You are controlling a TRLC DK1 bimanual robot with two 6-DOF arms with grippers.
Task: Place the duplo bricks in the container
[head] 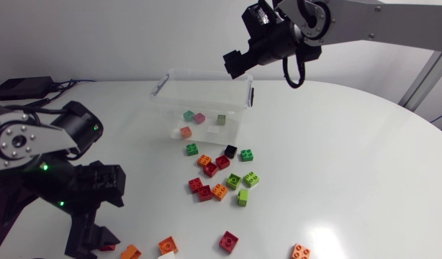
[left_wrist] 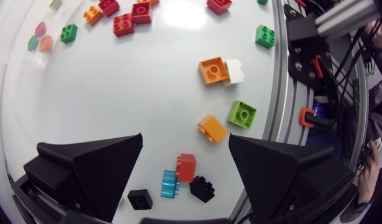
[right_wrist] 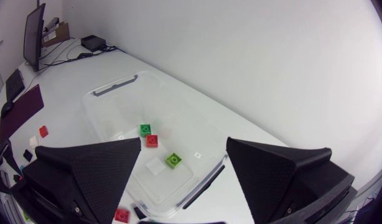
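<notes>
Duplo bricks (head: 211, 170), small studded plastic blocks in red, orange, green, lime, black and white, lie scattered over the middle of the round white table (head: 350, 158). Most sit in a loose cluster just in front of the open-topped clear plastic container (head: 206, 75). Four more sit inside it, their colours dulled by the walls, so I read them as two green, one pink and one orange without being sure. My right pincer (head: 235, 65) hangs above the container's right end, its black wedge fingers (right_wrist: 85, 168) spread wide with nothing held. From its own camera those fingers cover the container's near end, and only three bricks inside show. My left pincer (left_wrist: 185, 162) is over the near left part of the table, also spread and holding nothing. A red-orange brick (left_wrist: 186, 167), a light blue brick (left_wrist: 170, 183) and two black bricks (left_wrist: 202, 188) lie on the table beneath the gap. From above, this pincer is a dark mass cut by the view's lower edge, and I cannot pick out its fingertips there. An orange brick (head: 131, 252) and a white brick (head: 165, 255) beside it are cut off as well. A black box (head: 23, 88) with cables rests at the table's far left.
</notes>
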